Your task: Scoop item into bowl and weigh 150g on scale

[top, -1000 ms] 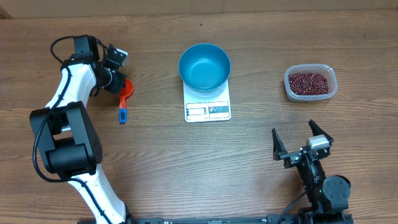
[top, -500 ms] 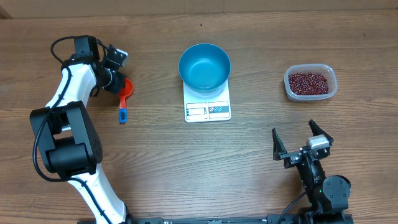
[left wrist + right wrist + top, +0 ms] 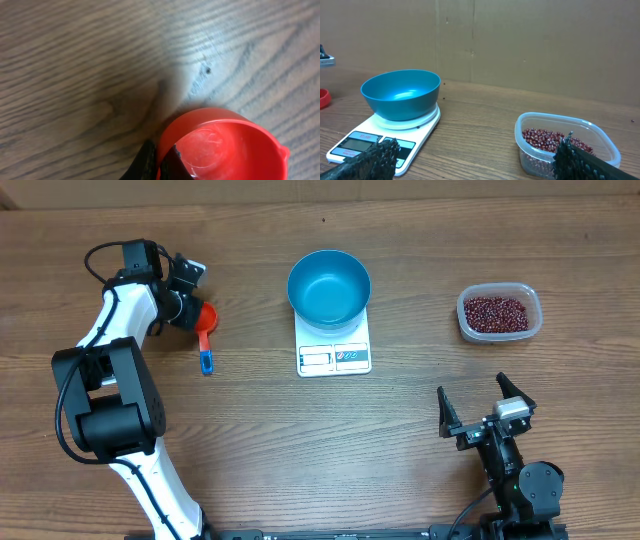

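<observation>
**Left fingers pinch the scoop rim on a wood-grain table**

The table (image 3: 300, 450) is brown wood with long streaky grain and 1 small dark knot close to the scoop in the left wrist view. Behind it, the right wrist view shows a plain cardboard-brown wall (image 3: 545, 45) with vertical seams.

At the left, the left gripper (image 3: 188, 308) has its 2 fingers pressed onto the rim of the red scoop (image 3: 205, 318), 1 inside and 1 outside the cup; the blue handle end points toward the near edge.

The blue bowl (image 3: 329, 288) sits on the white scale (image 3: 334, 357) at centre. The beans (image 3: 497, 313) lie in a clear tub (image 3: 535, 305) well to the right.

The right gripper (image 3: 475, 402) hangs near the front edge, fingers spread wide, holding nothing.
</observation>
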Motion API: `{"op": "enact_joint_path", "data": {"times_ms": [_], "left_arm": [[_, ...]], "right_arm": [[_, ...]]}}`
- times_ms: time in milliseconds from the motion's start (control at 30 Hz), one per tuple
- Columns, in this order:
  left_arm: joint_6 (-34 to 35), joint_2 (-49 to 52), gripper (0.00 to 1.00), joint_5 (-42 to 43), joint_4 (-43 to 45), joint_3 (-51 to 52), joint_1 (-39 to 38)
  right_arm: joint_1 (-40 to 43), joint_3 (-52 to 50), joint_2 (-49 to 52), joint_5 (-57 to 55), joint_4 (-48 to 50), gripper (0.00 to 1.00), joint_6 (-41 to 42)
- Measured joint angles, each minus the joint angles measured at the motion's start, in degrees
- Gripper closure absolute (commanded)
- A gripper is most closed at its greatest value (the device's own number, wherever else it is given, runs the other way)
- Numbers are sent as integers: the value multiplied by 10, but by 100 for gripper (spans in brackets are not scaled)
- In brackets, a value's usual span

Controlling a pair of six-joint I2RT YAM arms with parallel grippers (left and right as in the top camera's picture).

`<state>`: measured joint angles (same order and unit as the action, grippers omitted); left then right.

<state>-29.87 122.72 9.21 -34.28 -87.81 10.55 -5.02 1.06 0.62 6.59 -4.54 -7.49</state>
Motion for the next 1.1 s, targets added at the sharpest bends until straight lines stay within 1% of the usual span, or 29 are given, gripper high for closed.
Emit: {"op": "enact_joint_path", "data": {"times_ms": [33, 167, 300, 367, 400, 433, 567, 667, 767, 833, 900, 1100], "left_arm": [[5, 0, 96, 0, 2, 0, 0], [66, 0, 96, 0, 4, -1, 0], [158, 0, 96, -2, -30, -27, 0], [232, -5, 96, -2, -64, -61, 0], [292, -15, 96, 2, -88, -89, 0], [335, -28, 96, 11, -99, -104, 0], [502, -106, 96, 87, -104, -142, -1], [603, -167, 96, 127, -103, -153, -11], [673, -205, 96, 149, -103, -159, -44], [694, -210, 96, 157, -104, -160, -71], [712, -207, 96, 166, -109, -160, -115], [716, -205, 96, 174, -103, -160, -189]], "right_arm": [[0, 0, 0, 0, 0, 0, 0], [0, 0, 0, 0, 0, 0, 0], [0, 0, 0, 0, 0, 0, 0], [0, 0, 0, 0, 0, 0, 0], [0, 0, 0, 0, 0, 0, 0], [0, 0, 0, 0, 0, 0, 0], [0, 0, 0, 0, 0, 0, 0], [0, 0, 0, 0, 0, 0, 0], [0, 0, 0, 0, 0, 0, 0], [0, 0, 0, 0, 0, 0, 0], [0, 0, 0, 0, 0, 0, 0], [0, 0, 0, 7, 7, 0, 2]]}}
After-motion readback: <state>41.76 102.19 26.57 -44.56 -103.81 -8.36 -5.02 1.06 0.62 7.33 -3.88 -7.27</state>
